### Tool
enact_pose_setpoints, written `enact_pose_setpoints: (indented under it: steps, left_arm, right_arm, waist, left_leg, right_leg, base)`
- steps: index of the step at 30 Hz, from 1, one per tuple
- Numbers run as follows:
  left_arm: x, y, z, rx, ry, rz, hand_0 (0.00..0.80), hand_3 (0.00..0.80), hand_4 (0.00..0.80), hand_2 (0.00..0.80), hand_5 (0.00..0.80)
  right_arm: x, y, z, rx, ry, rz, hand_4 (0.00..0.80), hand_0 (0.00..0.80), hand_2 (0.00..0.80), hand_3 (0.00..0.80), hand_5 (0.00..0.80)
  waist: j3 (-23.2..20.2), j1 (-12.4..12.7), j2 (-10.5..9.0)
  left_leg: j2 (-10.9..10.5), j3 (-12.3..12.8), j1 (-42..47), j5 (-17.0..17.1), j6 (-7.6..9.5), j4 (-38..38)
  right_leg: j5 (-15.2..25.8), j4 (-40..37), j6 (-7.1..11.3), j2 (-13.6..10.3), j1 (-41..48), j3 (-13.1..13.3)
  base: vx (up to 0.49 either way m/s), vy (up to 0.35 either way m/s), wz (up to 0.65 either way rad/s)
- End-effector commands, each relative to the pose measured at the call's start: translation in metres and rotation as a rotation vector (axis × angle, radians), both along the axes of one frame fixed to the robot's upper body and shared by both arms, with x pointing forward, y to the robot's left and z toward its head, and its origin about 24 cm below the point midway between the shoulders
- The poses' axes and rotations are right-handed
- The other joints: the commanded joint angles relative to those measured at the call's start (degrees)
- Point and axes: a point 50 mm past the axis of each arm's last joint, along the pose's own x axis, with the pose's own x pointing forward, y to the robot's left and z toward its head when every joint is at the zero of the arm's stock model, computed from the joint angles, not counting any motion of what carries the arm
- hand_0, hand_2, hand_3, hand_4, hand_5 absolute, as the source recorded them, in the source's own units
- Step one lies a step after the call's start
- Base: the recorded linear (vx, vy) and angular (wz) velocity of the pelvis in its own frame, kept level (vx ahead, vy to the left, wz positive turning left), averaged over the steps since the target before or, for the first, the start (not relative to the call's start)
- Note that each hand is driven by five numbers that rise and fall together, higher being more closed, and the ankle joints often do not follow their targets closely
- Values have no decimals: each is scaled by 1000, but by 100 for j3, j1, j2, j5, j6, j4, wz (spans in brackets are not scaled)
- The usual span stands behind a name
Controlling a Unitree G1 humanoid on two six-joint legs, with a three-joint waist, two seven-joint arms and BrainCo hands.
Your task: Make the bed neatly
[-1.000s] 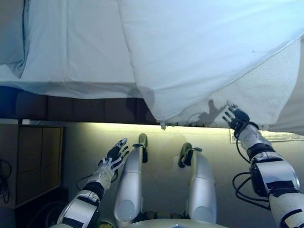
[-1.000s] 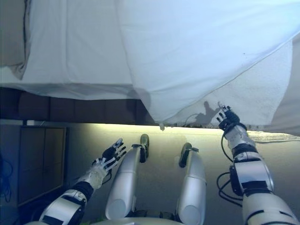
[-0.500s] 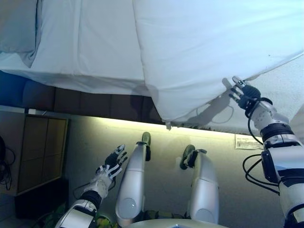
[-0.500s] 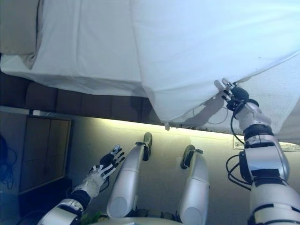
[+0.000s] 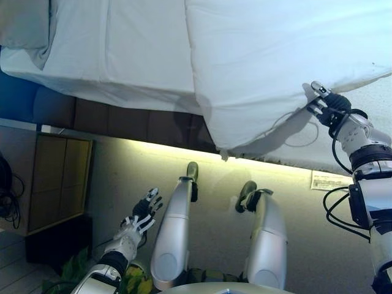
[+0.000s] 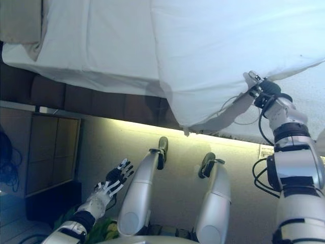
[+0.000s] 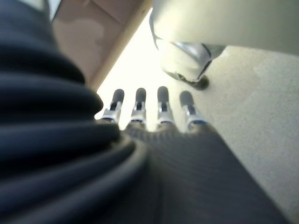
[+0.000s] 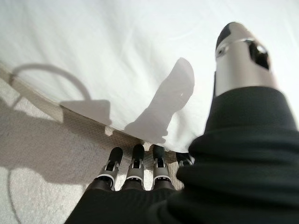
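Observation:
A white duvet (image 5: pixel 275 61) lies across the bed, and its corner hangs over the near side. My right hand (image 5: pixel 331 107) is at the duvet's lower edge on the right. In the right wrist view its fingers (image 8: pixel 135 163) are straight, with their tips at the hem of the duvet (image 8: pixel 117 56). The thumb (image 8: pixel 238 56) is spread out over the cloth, so the hand is open. Low at the left, my left hand (image 5: pixel 141 217) hangs open over the floor, far from the bed, with straight fingers (image 7: pixel 140 105).
A white sheet (image 5: pixel 135 49) covers the bed's left part, and a pillow (image 5: pixel 24 24) lies at the far left. Bare textured mattress (image 5: pixel 373 104) shows under the duvet at right. A dark bed base (image 5: pixel 122 122) and a wooden cabinet (image 5: pixel 58 184) stand at the left.
My right hand has moved from near the mattress edge to the duvet's hem. The left hand has moved a little. The whole view has shifted.

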Motion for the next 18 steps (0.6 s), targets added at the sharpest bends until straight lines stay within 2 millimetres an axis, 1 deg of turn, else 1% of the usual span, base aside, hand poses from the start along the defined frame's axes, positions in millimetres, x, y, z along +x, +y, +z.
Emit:
enact_pose_setpoints:
  steps: [1,7,11,13,14,15,18]
  left_arm:
    - [-19,10,-9,24,34,4,0,0,0,0,0]
    - [-20,7,-11,23,40,-13,0,0,0,0,0]
    - [-24,8,-14,47,65,-28,0,0,0,0,0]
    - [-26,10,-17,66,83,-38,0,0,0,0,0]
    - [-26,10,-17,68,86,-39,0,0,0,0,0]
    - [-28,11,-19,78,95,-45,0,0,0,0,0]
    - [-29,13,-20,87,100,-39,0,0,0,0,0]
  right_arm:
    - [10,16,49,-55,-219,104,800,800,800,800,800]
    - [7,14,24,-62,-121,130,800,800,800,800,800]
    - [4,15,5,-34,-64,142,800,800,800,800,800]
    - [3,16,-6,-15,-33,158,800,800,800,800,800]
    - [2,16,-8,-13,-29,160,800,800,800,800,800]
    - [1,19,-16,11,-16,179,800,800,800,800,800]
    - [-1,23,-28,27,-7,212,800,800,800,800,800]
  waist:
    - [-149,137,-38]
    - [-194,108,-111]
    - [-269,121,-210]
    - [-330,118,-265]
    - [-333,118,-271]
    - [-395,113,-312]
    - [-499,99,-381]
  left_leg:
    - [64,160,551,-74,276,-273]
    - [85,185,816,-90,253,-386]
    - [101,209,1049,-98,235,-526]
    - [124,227,1219,-78,210,-658]
    - [128,231,1263,-68,205,-694]
    - [149,258,1445,-33,181,-867]
    - [187,344,1774,29,144,-1157]
  right_leg:
    - [889,-805,107,2,340,332]
    - [929,-1036,111,20,641,275]
    - [971,-1256,126,29,910,196]
    - [1003,-1418,152,25,1085,163]
    - [1013,-1457,157,26,1129,156]
    - [1059,-1679,190,20,1326,125]
    - [1160,-2042,267,-4,1666,53]
  base:
    - [0,0,0]
    - [-5,11,-3]
    - [-4,-1,-1]
    - [0,0,0]
    - [0,0,0]
    - [31,2,-5]
    - [44,2,-6]
